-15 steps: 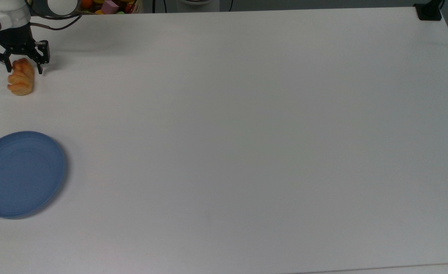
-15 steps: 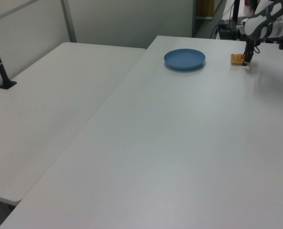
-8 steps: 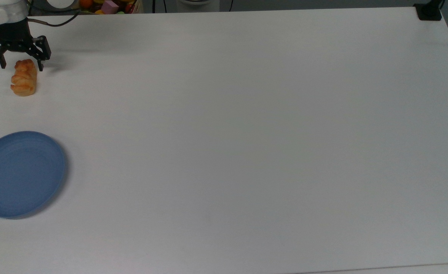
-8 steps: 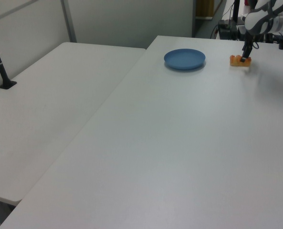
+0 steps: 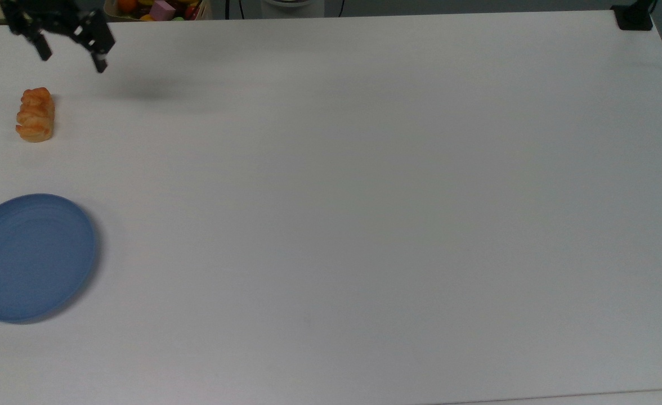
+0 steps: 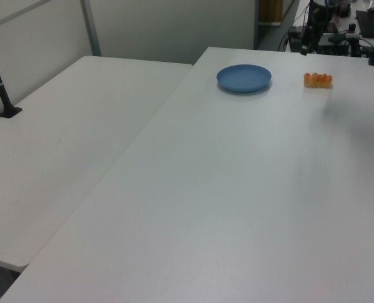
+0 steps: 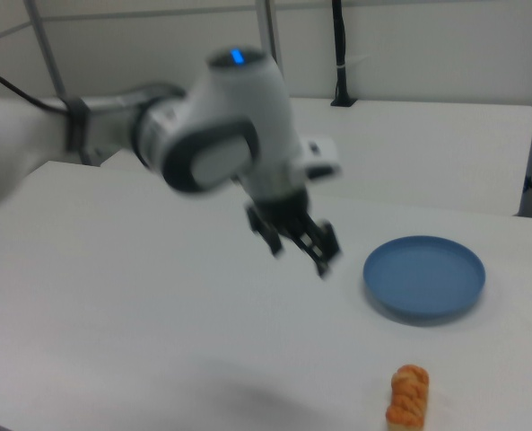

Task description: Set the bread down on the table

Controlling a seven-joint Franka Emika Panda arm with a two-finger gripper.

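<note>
Bread axis: the bread [image 5: 35, 115] lies flat on the white surface [image 5: 365, 197] with its long axis running 12 to 6 o'clock in the top view; in the left view [image 6: 318, 80] the same axis runs 9 to 3 o'clock. The ridged, segmented side faces up.

Bread place: near the top view's left edge, in the far upper-left part of the surface, with bare white on every side. In the right view [image 7: 407, 396] it sits at the bottom, right of centre.

Blue plate: a round blue plate [image 5: 4, 292] sits at about 6 o'clock from the bread in the top view, well apart from it. Its bowl holds nothing. In the left view the plate [image 6: 244, 77] is at 9 o'clock from the bread; in the right view [image 7: 424, 277] it is at 12 o'clock from it.

Bin: at the top view's upper edge a container [image 5: 159, 9] holds colourful toy pieces, among them a pink block and orange fruit shapes.

Pincer: the black pincer [image 5: 71, 61] hangs above the surface with its two fingers spread apart and nothing between them. In the right view [image 7: 299, 249] the fingers point down and to the right view's right.

Bread to pincer: in the top view the bread lies at about 7 o'clock from the pincer, apart from it, not touching.
</note>
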